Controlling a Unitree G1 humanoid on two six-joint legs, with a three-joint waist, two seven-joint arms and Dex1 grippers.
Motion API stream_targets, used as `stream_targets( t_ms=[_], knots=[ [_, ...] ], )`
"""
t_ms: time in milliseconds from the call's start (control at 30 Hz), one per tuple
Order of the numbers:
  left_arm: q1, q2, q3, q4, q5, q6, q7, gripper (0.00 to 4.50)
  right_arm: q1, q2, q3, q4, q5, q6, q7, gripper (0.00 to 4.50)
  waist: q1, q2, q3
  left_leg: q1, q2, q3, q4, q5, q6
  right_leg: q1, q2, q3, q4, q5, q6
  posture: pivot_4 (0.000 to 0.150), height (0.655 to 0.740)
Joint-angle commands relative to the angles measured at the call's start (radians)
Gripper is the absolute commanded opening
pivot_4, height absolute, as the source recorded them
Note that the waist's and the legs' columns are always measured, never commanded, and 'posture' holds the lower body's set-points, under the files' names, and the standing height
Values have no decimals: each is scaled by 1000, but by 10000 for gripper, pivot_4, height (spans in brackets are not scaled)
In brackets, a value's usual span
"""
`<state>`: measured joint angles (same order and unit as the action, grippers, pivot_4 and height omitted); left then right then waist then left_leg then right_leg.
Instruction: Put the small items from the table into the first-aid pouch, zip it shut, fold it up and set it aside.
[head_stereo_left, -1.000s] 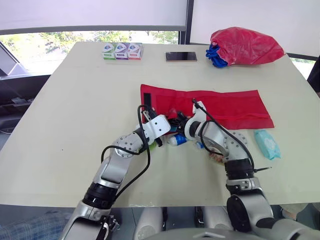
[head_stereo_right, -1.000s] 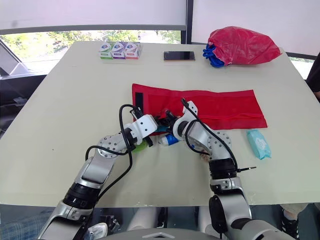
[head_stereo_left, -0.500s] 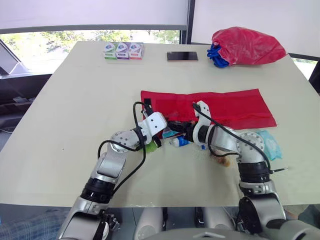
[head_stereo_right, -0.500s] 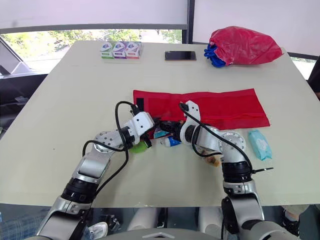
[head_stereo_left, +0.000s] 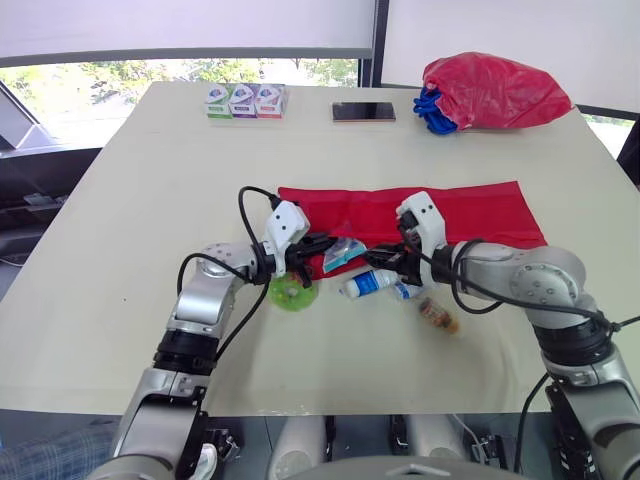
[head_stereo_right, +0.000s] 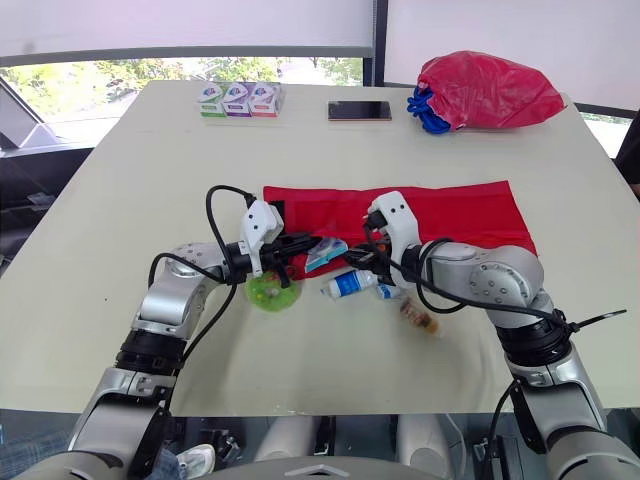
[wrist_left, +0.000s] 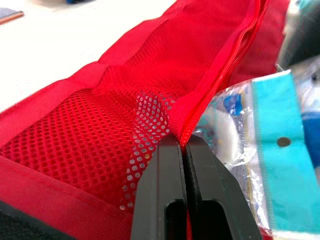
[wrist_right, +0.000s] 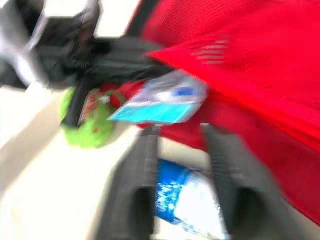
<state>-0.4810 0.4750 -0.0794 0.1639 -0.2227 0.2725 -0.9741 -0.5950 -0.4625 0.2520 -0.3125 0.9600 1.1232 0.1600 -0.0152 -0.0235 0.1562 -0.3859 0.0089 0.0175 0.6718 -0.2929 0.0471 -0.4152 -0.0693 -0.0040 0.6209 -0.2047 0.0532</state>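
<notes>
I find the left gripper (wrist_left: 184, 142) clamped on the red first-aid pouch (head_stereo_left: 470, 212) (its mesh zipper edge). The right gripper (wrist_right: 181, 132) has its fingers apart over a small bottle (head_stereo_left: 366, 284).

The table (head_stereo_left: 150, 170) bears a red pouch (head_stereo_left: 470, 210), phone (head_stereo_left: 363, 111), boxes (head_stereo_left: 246, 101), bottle (head_stereo_left: 366, 285), red bag (head_stereo_left: 495, 92).

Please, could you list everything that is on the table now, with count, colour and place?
flat red fabric first-aid pouch: 1, red, table centre
clear plastic packet: 1, teal and clear, at the pouch's near edge
small white bottle: 1, white with blue label, lying near the packet
round green item: 1, green, left of the bottle
small brown item: 1, brown, right of the bottle
small boxes: 3, green, purple, red, far edge
black smartphone: 1, black, far edge
crumpled red bag: 1, red, far right corner
blue bundle: 1, blue, against the bag
beige table: 1
left gripper: shut on the pouch's edge
right gripper: open, by the bottle
</notes>
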Motion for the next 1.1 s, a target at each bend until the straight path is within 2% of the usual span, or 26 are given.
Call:
stream_targets(
  t_ms=[33, 467, 1100],
  knots=[
    [-32, 12, 29, 18, -51, 8, -47, 0, -9, -13, 39, -48, -94, -61, 85, 257, 0, 0, 0, 0, 0, 0, 0, 0, 0, 0, 0, 0, 0, 0, 0, 1500, 7400],
    [-57, 12, 13, 42, -56, 11, -85, 0, -10, 132, 122, 56, -391, -161, 112, 257, 2, 0, 0, 0, -1, 0, 0, 0, 0, 0, -1, 0, 0, 0, 0, 1500, 7400],
    [2, -24, -27, -59, -55, 40, -67, 0, -56, 370, 58, 232, -591, -187, 74, 257, 0, 0, 0, 0, -1, -1, 0, 1, -1, 0, -1, 0, 2, 0, 0, 1500, 7400]
  ],
)
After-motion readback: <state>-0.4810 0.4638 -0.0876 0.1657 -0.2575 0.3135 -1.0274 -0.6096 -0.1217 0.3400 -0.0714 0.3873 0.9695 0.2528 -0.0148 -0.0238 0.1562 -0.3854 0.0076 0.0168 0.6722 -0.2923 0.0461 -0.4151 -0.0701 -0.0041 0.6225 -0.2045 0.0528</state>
